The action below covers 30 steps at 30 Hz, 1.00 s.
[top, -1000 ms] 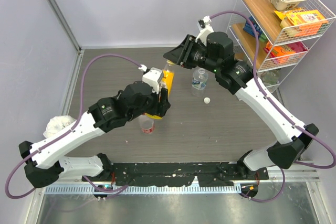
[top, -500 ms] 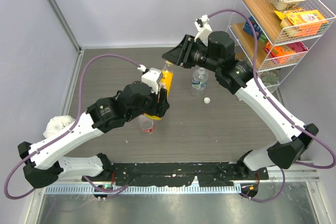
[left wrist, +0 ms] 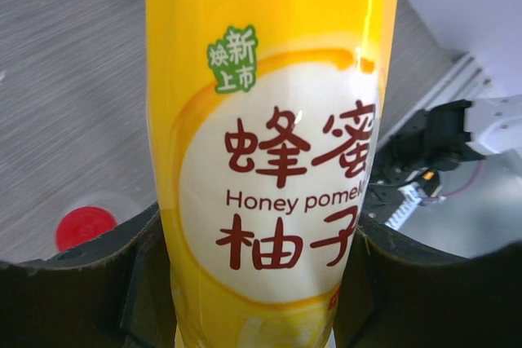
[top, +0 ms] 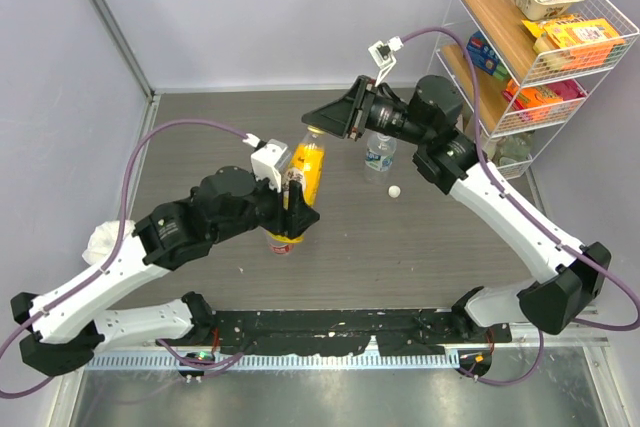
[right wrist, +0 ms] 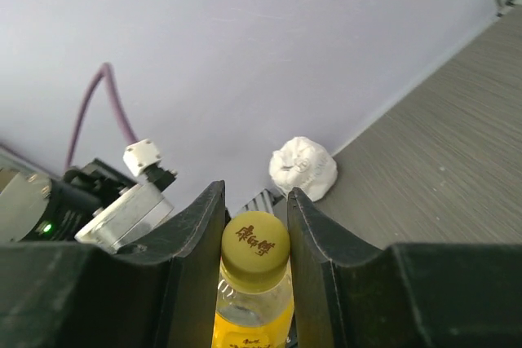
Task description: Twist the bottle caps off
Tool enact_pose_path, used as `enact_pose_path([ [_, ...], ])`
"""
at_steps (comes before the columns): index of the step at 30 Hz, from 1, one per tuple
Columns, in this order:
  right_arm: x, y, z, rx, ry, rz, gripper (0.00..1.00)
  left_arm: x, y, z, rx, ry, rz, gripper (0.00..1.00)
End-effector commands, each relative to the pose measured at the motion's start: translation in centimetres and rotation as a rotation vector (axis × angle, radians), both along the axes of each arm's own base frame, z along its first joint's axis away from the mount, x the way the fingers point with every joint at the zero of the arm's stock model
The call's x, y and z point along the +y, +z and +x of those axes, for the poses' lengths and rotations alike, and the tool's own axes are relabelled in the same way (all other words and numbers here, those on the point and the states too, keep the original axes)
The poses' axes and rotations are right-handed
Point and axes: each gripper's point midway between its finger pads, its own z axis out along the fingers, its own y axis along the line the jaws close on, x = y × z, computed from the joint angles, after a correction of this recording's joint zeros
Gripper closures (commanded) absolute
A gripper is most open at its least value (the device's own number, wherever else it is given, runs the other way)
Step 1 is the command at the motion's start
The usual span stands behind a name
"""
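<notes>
left hand (left wrist: 253, 283) gripping honey pomelo bottle (top: 305, 162) mid-body | right hand (right wrist: 256, 209) closed on yellow cap (right wrist: 255, 250) atop bottle | axis running hand to hand

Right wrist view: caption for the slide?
Jaws of the right gripper pinch the yellow cap on the yellow-orange bottle.

Left arm (top: 150, 239) raised, elbow bent, forearm pointing right, left gripper (top: 293, 201) with fingers (left wrist: 73, 283) clamped on the yellow-orange bottle (top: 306, 162) body, right arm (top: 510, 209) raised, elbow bent, forearm pointing left, right gripper (right wrist: 255, 218) level, fingers (right wrist: 200, 238) pinching the yellow cap (right wrist: 255, 244) from both sides
</notes>
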Motion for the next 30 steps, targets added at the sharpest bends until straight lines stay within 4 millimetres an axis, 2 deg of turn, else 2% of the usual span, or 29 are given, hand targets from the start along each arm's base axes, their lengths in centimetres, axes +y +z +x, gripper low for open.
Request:
enact_pose_path([
  [1,-0.7,5.2,-6.6,-0.156,0.246,0.136,0.99,-2.8,5.0,-1.1,-0.069,-0.117,-0.237,0.96],
  [8,-1.9,7.5,-9.7,-0.222,0.334,0.186,0.98,-4.5,7.9,-4.2,-0.076,-0.303,-0.396,0.98],
  [13,-2.3,7.8,-10.3,-0.238,0.345,0.191,0.99,-4.5,9.2,-5.4,-0.094,-0.361,-0.455,0.98],
  [17,-2.4,7.9,-10.1,-0.241,0.332,0.195,0.99,-3.9,9.3,-5.4,-0.103,-0.346,-0.467,0.98],
  [24,-2.9,8.7,-9.7,-0.238,0.319,0.226,0.99,-3.4,8.4,-5.2,-0.094,-0.314,-0.449,0.98],
  [26,-3.1,9.0,-9.6,-0.243,0.314,0.234,0.96,-3.3,8.2,-5.2,-0.090,-0.310,-0.442,0.98],
  [28,-3.4,9.4,-9.8,-0.259,0.314,0.248,0.78,-3.3,7.8,-5.1,-0.089,-0.309,-0.429,0.98],
  [30,-3.8,9.8,-9.5,-0.268,0.299,0.265,0.46,-3.1,7.6,-5.0,-0.091,-0.300,-0.421,0.98],
])
